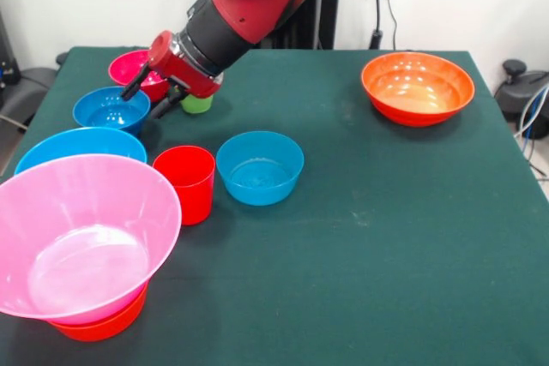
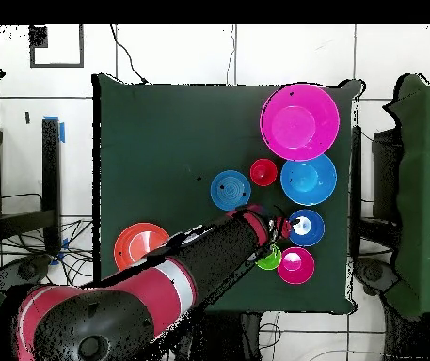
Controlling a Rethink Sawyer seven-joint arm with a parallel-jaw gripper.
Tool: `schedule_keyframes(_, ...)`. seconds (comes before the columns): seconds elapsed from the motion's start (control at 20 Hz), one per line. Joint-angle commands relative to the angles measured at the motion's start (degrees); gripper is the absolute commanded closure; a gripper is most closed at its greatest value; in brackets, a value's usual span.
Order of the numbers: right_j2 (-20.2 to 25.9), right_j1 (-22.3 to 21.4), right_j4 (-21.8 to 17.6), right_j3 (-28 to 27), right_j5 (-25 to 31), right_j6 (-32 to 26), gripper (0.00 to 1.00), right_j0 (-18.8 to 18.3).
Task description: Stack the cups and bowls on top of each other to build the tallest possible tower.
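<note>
pink bowl (image 1: pixel 86 237) fills the lower left of the front frame, sitting on an orange bowl (image 1: pixel 99 325) whose rim shows beneath: that's the tower so far. large light blue bowl (image 1: pixel 79 147) is just behind it, touching or nearly so.

up the left side: small blue bowl (image 1: pixel 111 109), with the hand (image 1: pixel 153 99) at its right rim. two dark fingers (image 1: pixel 135 83) are spread, one over the bowl's edge, one outside, nothing held. magenta bowl (image 1: pixel 135 69) is behind it; green cup (image 1: pixel 197 104) is tucked under the wrist.

my read: it's lining up a rim pinch on the small blue bowl. get one finger well inside the wall, close square, lift straight, keep clear of magenta and green.

centre: red cup (image 1: pixel 186 183), mid blue bowl (image 1: pixel 259 166). upper right: second orange bowl (image 1: pixel 417 87) alone on the worktop (image 1: pixel 386 237).
</note>
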Motion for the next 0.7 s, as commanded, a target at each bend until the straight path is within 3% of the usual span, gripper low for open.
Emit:
schedule_keyframes(0.05, 5.16, 2.44, 4.75, -5.24, -6.14, 10.19, 0.00, 0.57)
schedule_keyframes(0.7, 4.42, 3.88, 6.44, -6.05, -8.54, 8.57, 0.00, 0.45)
